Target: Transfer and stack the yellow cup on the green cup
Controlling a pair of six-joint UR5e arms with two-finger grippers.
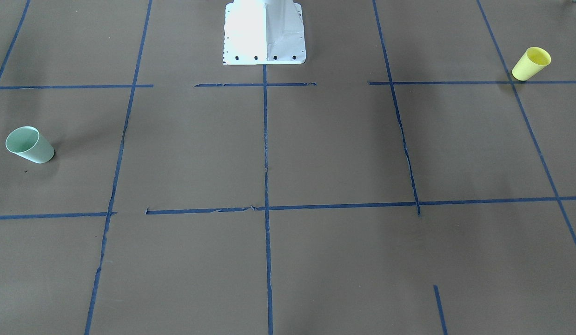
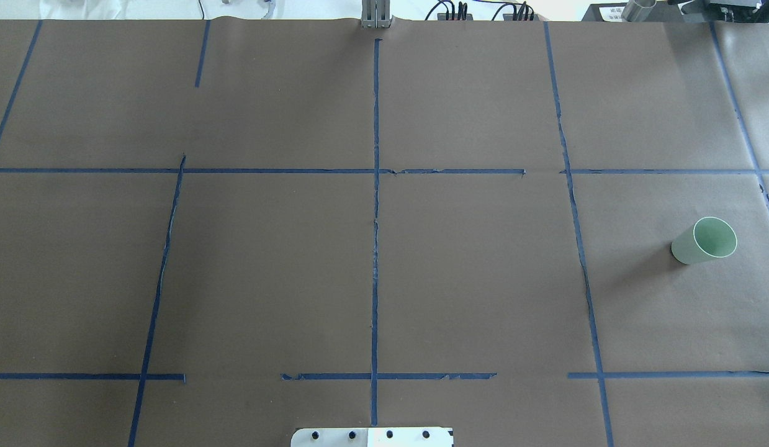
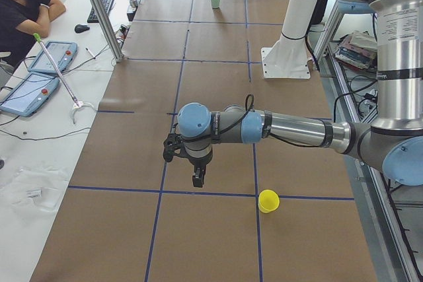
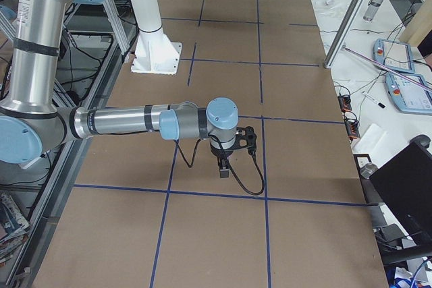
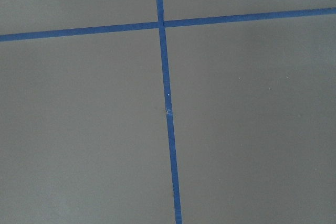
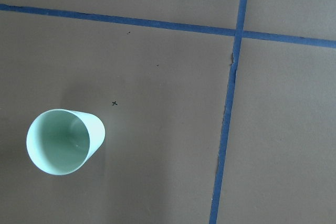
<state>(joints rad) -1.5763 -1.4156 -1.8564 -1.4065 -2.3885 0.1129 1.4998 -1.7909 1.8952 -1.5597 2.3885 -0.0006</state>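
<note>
There's the yellow cup (image 1: 532,63), upright, well off the white pedestal (image 1: 264,32) on the left arm's side. The green cup (image 1: 29,144) sits far opposite, so likely a handover. The left gripper (image 3: 198,176) and right gripper (image 4: 223,166) hover cupless; jaw opening, can't tell.

the yellow cup (image 1: 531,63) is a bright, plain yellow. the green cup (image 1: 29,145) is a plain pale mint. the tabletop (image 1: 343,149) is dull brown, gridded with dark blue tape lines (image 1: 266,139). the base plate (image 1: 264,32) is white. the left arm (image 3: 291,129) and right arm (image 4: 121,121) are silver with light blue joint caps. the left end effector (image 3: 198,177) and right end effector (image 4: 224,168) are black.
</note>
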